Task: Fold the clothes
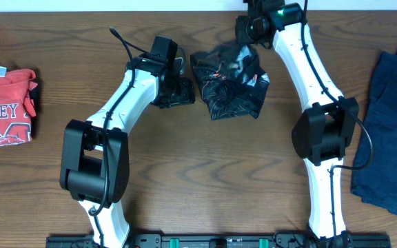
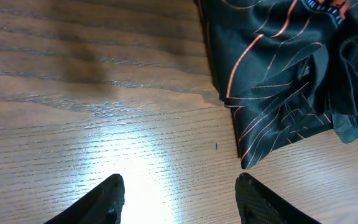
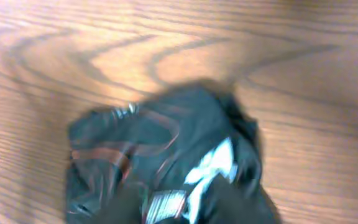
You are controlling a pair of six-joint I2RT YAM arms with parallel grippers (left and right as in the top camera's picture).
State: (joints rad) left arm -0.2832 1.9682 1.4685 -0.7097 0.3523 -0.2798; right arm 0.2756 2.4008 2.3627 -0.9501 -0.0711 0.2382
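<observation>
Left pincer (image 2: 179,184), jaws apart, sits just beside the jersey (image 2: 284,81), apparently clear.

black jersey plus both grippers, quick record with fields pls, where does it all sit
jersey: black jersey crumpled in a heap, mid-table toward the far edge, not folded
left gripper: left gripper open over bare wood beside the jersey, not touching it
right gripper: right gripper at the jersey's far edge; wrist view blurred, grip unclear
other clothes: red shirt folded at the left edge; blue garment at the right edge
surface: wooden table
</observation>
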